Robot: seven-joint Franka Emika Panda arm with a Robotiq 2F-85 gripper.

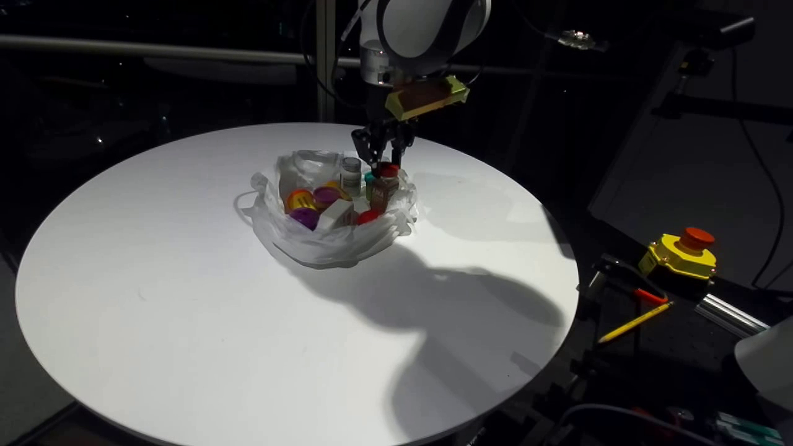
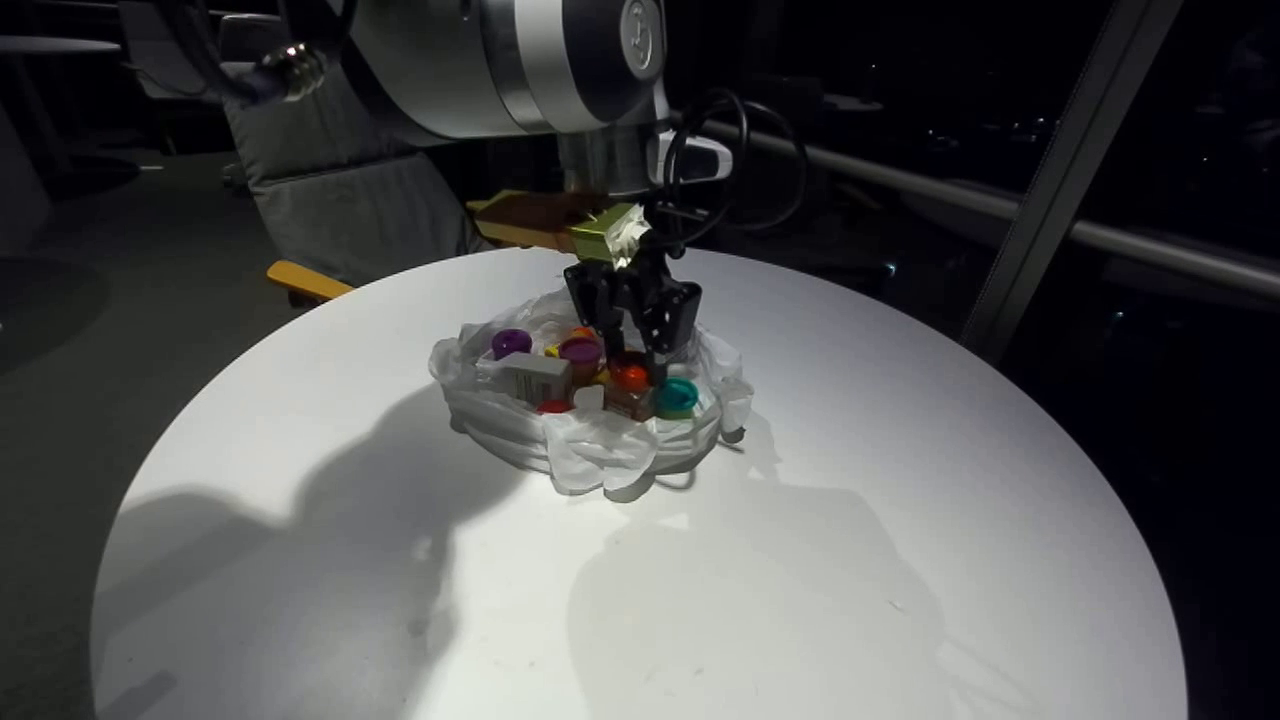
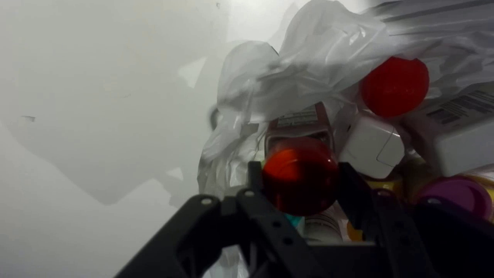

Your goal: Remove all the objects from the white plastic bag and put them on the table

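Big round white worktop [image 1: 186,328], crumpled white plastic bag [image 1: 316,248] sitting on it. Black two-fingered tool [image 3: 301,173] hangs at the bag's mouth. In there: white barcoded box [image 2: 538,377], then a squarish brown jar [image 2: 628,404] with a round red lid [image 3: 299,189], and the tool's got that lid pinched. Round teal-lidded tub [image 2: 678,398] is right beside the jar.

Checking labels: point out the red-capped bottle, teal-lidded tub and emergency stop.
Red-capped bottle [image 3: 300,170], wrist view: its cap.
Teal-lidded tub [image 2: 677,394], in an exterior view: its lid.
Emergency stop [image 1: 680,259], in an exterior view: its yellow housing.
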